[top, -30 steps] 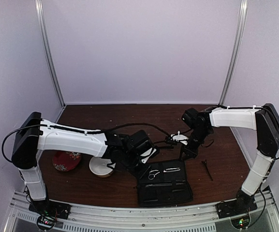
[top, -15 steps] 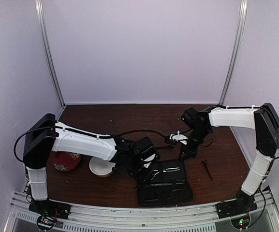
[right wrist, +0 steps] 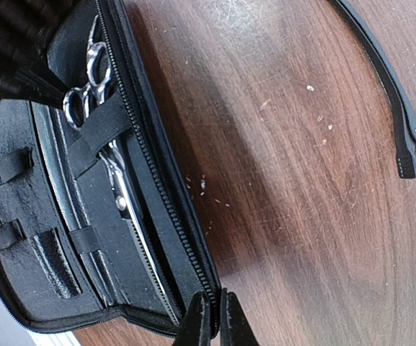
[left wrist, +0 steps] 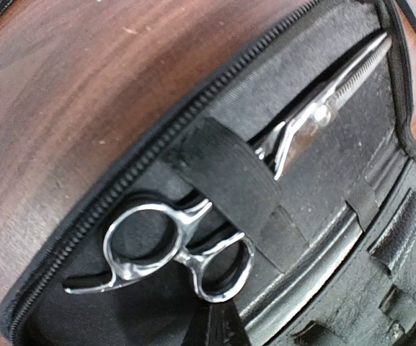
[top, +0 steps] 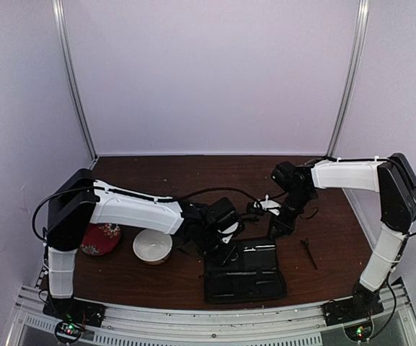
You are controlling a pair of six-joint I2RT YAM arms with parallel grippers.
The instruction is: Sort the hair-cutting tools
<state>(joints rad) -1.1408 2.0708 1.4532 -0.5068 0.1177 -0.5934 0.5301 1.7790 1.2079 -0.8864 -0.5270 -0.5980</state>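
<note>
Silver metal scissors with ring handles (left wrist: 184, 254) lie under the black elastic strap (left wrist: 229, 180) inside the open black zip pouch (left wrist: 316, 238). Left gripper (left wrist: 220, 328), fingers pressed together and empty, sits by the rings; snagging one could drag them loose. Right gripper (right wrist: 211, 317), also closed, touches the zip edge.

Scissors (left wrist: 186, 254) showing silver vs black pouch (left wrist: 323, 180); bench (left wrist: 78, 86) looking dark-brown woodgrain; bowl (top: 152, 246) showing white; plate (top: 98, 238), bowl's 9 o'clock, showing red w/ floral pattern.
</note>
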